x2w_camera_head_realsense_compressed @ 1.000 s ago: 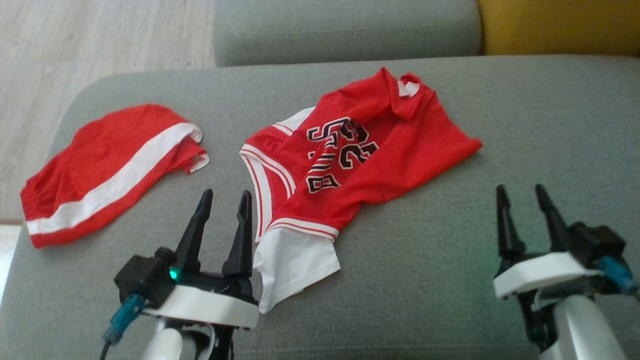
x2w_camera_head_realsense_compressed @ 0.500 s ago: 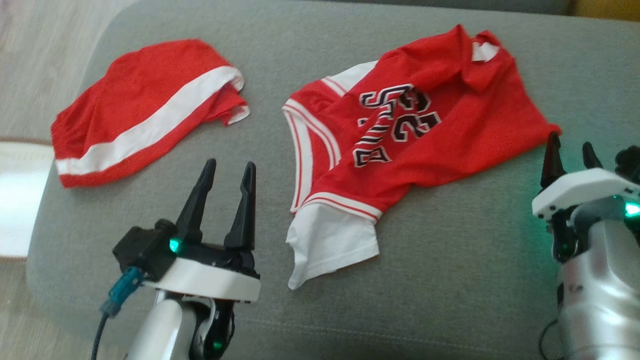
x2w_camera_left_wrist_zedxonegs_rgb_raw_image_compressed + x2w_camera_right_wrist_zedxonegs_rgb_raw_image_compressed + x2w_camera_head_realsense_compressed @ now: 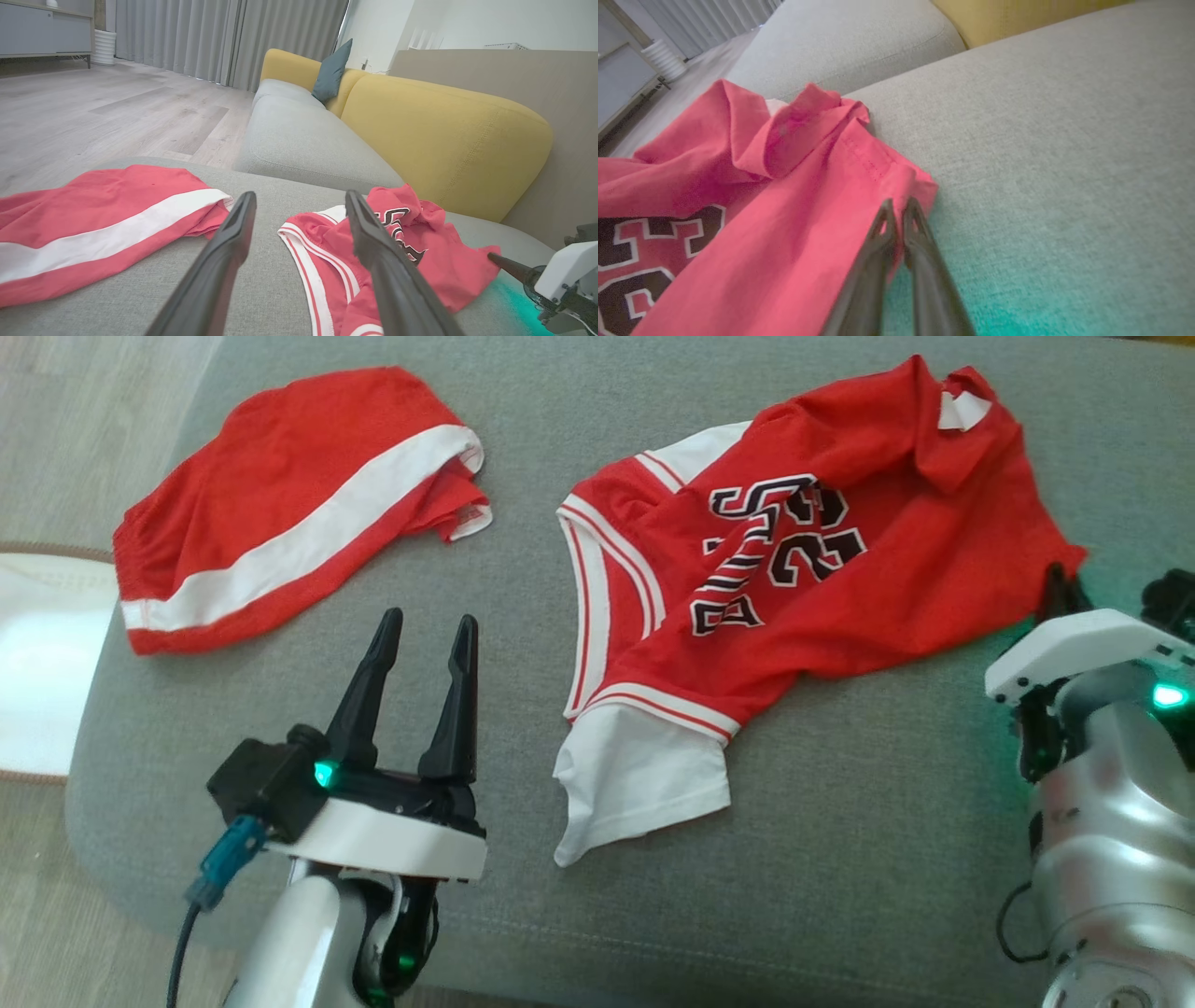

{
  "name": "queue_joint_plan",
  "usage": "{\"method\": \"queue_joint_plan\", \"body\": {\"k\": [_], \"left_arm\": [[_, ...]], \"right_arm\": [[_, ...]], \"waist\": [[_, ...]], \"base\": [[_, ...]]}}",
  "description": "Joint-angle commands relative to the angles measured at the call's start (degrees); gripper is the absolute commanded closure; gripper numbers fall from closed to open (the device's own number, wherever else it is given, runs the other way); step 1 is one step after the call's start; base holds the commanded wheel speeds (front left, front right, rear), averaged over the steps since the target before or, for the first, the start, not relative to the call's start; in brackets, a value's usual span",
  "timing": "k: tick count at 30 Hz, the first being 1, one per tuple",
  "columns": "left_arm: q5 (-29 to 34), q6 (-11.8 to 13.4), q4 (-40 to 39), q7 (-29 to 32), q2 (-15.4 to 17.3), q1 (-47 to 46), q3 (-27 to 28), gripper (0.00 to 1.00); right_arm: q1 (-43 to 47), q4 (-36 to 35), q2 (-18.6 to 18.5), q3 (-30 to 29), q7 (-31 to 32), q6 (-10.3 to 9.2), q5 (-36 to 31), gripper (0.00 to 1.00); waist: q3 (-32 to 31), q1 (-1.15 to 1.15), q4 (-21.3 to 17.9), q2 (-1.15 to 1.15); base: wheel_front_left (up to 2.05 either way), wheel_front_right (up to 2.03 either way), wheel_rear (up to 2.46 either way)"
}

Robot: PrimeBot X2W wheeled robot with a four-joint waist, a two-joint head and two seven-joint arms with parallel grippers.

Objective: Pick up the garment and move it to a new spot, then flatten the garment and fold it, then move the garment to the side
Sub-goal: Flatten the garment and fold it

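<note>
The garment point(image 3: 840, 597) is a red jersey with white trim and black numbers, lying crumpled on the grey sofa seat point(image 3: 840, 859). My right gripper point(image 3: 1060, 581) sits at the jersey's right corner. In the right wrist view its fingers point(image 3: 899, 203) are pressed together on the hem of the garment point(image 3: 784, 210). My left gripper point(image 3: 429, 618) hovers open over bare cushion, left of the jersey's white-trimmed side. In the left wrist view its fingers point(image 3: 301, 196) stand wide apart, with the garment point(image 3: 420, 261) ahead to the right.
Red shorts with a white stripe point(image 3: 280, 513) lie at the seat's far left. A yellow backrest point(image 3: 444, 135) rises behind the seat. Wood floor point(image 3: 56, 429) and a pale mat point(image 3: 37, 681) lie past the left edge.
The head camera has tilted, shifting the whole picture. My right gripper has moved forward to the jersey's right corner and closed there. The left gripper has stayed open in place.
</note>
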Motion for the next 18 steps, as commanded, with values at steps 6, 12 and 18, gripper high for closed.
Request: {"method": "queue_joint_plan", "body": {"k": [6,12,18], "left_arm": [[-0.21,-0.14,-1.46,-0.31,0.05,-1.69,1.61,0.00],[-0.22,0.21,-1.19,-0.31,0.05,0.42,2.14,0.00],[-0.55,1.05,-1.45,-0.31,0.05,3.90,2.81,0.00]], "right_arm": [[-2.38,2.27,-0.06,3.17,-5.78,-0.04,-1.86,1.00],[0.57,2.73,-0.06,6.86,-8.32,-0.04,-1.17,1.00],[7.06,-1.23,-0.06,10.98,-8.63,-0.04,3.75,1.00]], "waist": [[-2.57,0.00,-2.50,0.00],[-6.84,0.00,-5.92,0.00],[-11.76,0.00,-9.62,0.00]], "base": [[0.00,0.00,0.00],[0.00,0.00,0.00],[0.00,0.00,0.00]]}}
